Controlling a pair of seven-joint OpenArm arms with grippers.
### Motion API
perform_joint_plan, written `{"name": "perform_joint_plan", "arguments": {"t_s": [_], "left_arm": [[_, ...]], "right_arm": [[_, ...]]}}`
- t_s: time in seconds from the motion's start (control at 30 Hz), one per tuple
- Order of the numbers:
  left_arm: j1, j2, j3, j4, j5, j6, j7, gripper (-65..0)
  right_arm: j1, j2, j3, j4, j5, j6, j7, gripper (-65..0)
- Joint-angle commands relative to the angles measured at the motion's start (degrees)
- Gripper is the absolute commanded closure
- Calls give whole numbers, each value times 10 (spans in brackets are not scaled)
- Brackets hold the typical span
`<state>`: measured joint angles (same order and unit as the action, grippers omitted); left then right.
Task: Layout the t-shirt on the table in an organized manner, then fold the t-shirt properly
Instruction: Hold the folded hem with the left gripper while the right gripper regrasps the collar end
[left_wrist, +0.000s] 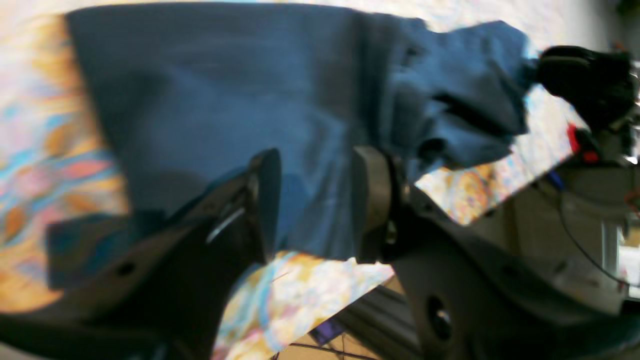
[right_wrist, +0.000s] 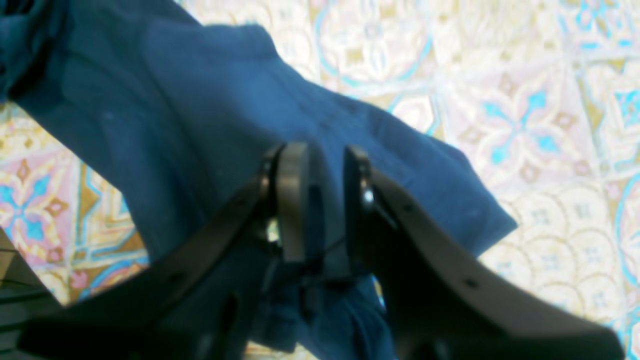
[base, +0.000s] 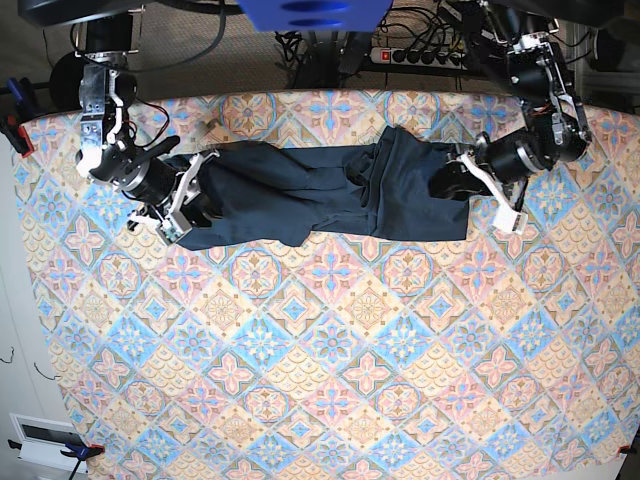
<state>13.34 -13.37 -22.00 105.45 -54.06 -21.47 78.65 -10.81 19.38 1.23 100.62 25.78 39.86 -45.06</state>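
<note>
- Your t-shirt (base: 330, 195) lies stretched in a long band across the far part of the tabletop (base: 330, 380), running from about 9 o'clock to 3 o'clock and still bunched and wrinkled through its middle.
- Your right tool (right_wrist: 320, 200) sits at the 9 o'clock end; its jaws stand part open above the navy fabric with nothing pinched between them, so it is not holding the shirt.
- Your left tool (left_wrist: 312, 200) is at the 3 o'clock end; its jaws stand moderately apart with cloth showing in the gap, but the blurred wrist view does not let you tell whether it truly grips.
- Judging from this, pulling the two ends apart further could slip the cloth out of the looser left tool.
- If you leave the shirt as it is now, the central folds would likely stay doubled over, and any fold made on top would come out crooked.
</note>
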Motion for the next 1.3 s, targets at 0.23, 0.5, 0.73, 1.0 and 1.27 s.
{"name": "perform_joint_plan", "arguments": {"t_s": [0.23,0.5,0.73,1.0,1.27], "left_arm": [[-6,-3,67,-62,78,-1,-59,-214],[-6,-2,89,-62,87,-1,-60,-214],[-6,-1,89,-62,86,-1,-60,-214],[-6,0,89,-62,86,-1,-61,-214],[-6,0,88,-62,86,-2,-61,-214]], "right_arm": [[8,5,35,7,9,1,8,-131],[10,4,174,-39,14,1,-120,-216],[10,8,202,-131,162,1,-156,-274],[70,9,206,-175,182,1,-196,-283],[98,9,203,-176,217,1,-200,-337]]}}
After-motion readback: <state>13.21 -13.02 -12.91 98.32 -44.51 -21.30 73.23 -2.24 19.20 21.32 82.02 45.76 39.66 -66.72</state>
